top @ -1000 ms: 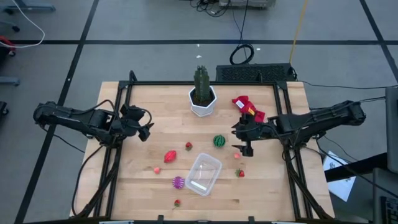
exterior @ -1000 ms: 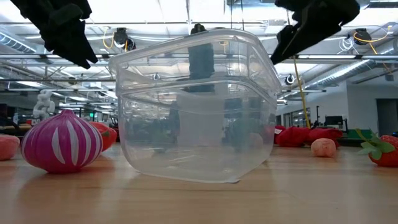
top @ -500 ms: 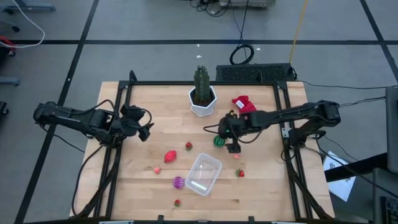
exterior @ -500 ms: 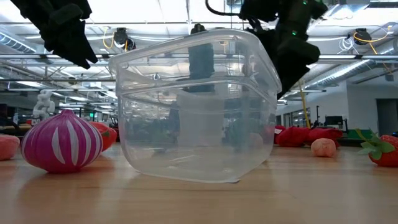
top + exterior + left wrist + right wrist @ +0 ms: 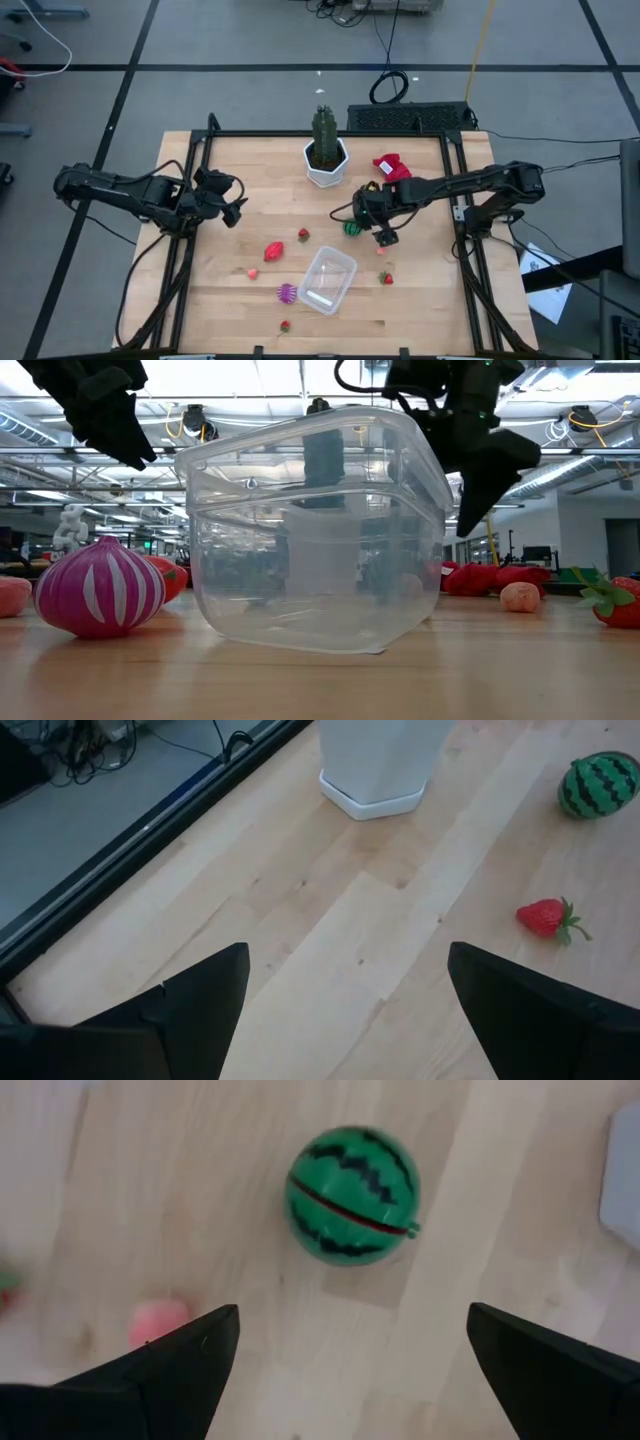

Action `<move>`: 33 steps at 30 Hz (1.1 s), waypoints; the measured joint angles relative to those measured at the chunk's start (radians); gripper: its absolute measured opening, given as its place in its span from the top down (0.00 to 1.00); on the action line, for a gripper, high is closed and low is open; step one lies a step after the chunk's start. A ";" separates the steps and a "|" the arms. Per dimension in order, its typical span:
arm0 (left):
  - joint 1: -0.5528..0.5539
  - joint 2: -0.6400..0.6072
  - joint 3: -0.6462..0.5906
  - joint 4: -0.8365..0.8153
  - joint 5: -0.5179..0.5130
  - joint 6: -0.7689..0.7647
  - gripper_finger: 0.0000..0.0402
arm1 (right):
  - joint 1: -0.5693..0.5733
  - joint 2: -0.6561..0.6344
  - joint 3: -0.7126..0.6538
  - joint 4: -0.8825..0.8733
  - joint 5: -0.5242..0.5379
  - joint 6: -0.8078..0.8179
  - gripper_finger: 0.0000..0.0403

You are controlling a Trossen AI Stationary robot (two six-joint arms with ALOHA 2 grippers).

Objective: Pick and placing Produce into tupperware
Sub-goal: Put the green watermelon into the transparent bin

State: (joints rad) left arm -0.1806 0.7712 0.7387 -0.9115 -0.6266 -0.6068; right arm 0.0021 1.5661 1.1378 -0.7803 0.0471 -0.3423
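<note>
The green striped ball (image 5: pixel 350 1195) rests on the table right of centre (image 5: pixel 351 227). My right gripper (image 5: pixel 350 1370) hangs open just above it, a little to its right (image 5: pixel 378 232), pointing steeply down, with nothing between its fingers. The clear tupperware (image 5: pixel 327 280) stands toward the near edge and fills the low view (image 5: pixel 320 530). A larger red piece (image 5: pixel 273 250), a strawberry (image 5: pixel 303 235), a purple striped piece (image 5: pixel 287 293) and pink bits (image 5: pixel 252 272) lie around it. My left gripper (image 5: pixel 232 205) waits open at the table's left, above the wood (image 5: pixel 345 1010).
A tall green cactus in a white hexagonal pot (image 5: pixel 325 160) stands at the far middle, with a red cloth bundle (image 5: pixel 396 170) to its right. Another strawberry (image 5: pixel 386 278) and a pink bit (image 5: pixel 381 250) lie right of the tupperware. A black frame borders the table.
My right gripper has gone toward the table's left and down, to the green striped ball, tipping to point more steeply down and rolling about its axis. Most of this came early in the second. Its fingers have stayed open. No produce has moved.
</note>
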 joint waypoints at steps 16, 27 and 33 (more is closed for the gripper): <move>0.000 0.000 0.000 0.000 0.000 0.000 0.13 | 0.000 0.022 0.000 0.191 -0.051 -0.392 0.06; 0.000 0.000 0.000 0.000 -0.001 0.000 0.13 | -0.001 0.158 0.000 0.195 -0.050 -0.463 0.06; 0.000 0.000 0.000 0.000 -0.001 0.001 0.13 | -0.002 0.202 0.000 0.222 -0.052 -0.483 0.06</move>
State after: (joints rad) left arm -0.1806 0.7712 0.7387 -0.9113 -0.6277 -0.6060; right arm 0.0001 1.7679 1.1374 -0.5584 -0.0048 -0.8252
